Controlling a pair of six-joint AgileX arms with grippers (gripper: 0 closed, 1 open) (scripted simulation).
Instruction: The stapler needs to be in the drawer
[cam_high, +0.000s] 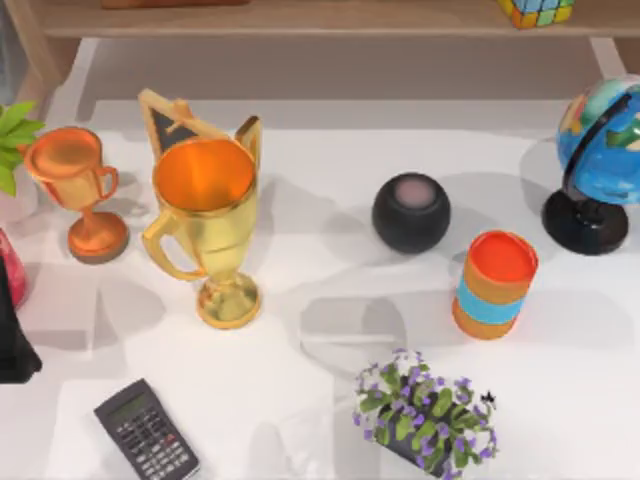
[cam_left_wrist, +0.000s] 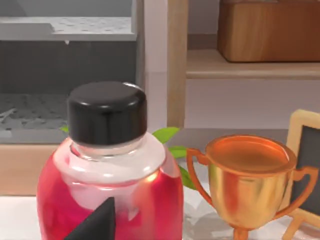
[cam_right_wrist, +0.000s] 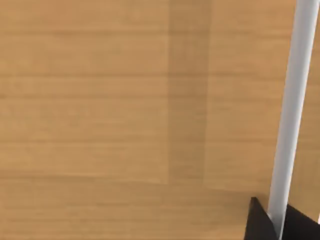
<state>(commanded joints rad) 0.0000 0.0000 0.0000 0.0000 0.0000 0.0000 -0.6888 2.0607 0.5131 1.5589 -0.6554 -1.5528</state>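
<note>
On the white table (cam_high: 320, 400), running left to right:
- red bottle (cam_left_wrist: 107, 200) with a black cap, at the far-left edge
- green leaves (cam_high: 12, 135) behind the bottle
- small copper trophy (cam_high: 80, 190)
- large gold trophy (cam_high: 205, 225), upright, with a small framed chalkboard (cam_high: 175, 120) just behind it
- black round speaker (cam_high: 411, 212), near the middle
- orange can (cam_high: 495, 285) with a blue band, right of the speaker and nearer
- blue globe (cam_high: 600, 160) on a black stand, at the far right
- grey calculator (cam_high: 147, 430), lying flat at the near left
- pot of purple flowers (cam_high: 425, 410), near centre-right
- colour cube (cam_high: 537, 10) on the wooden shelf (cam_high: 300, 18) along the far side

Left gripper (cam_left_wrist: 97, 225): at the table's left edge, just in front of the red bottle. Whether it is spread or pressed together cannot be told.

Right gripper (cam_right_wrist: 277, 225): up against a wooden drawer front (cam_right_wrist: 100, 100). Its dark fingertips (cam_right_wrist: 257, 222) are pressed on either side of the white handle bar (cam_right_wrist: 295, 100), pinching it.

Stapler: its place cannot be told.
</note>
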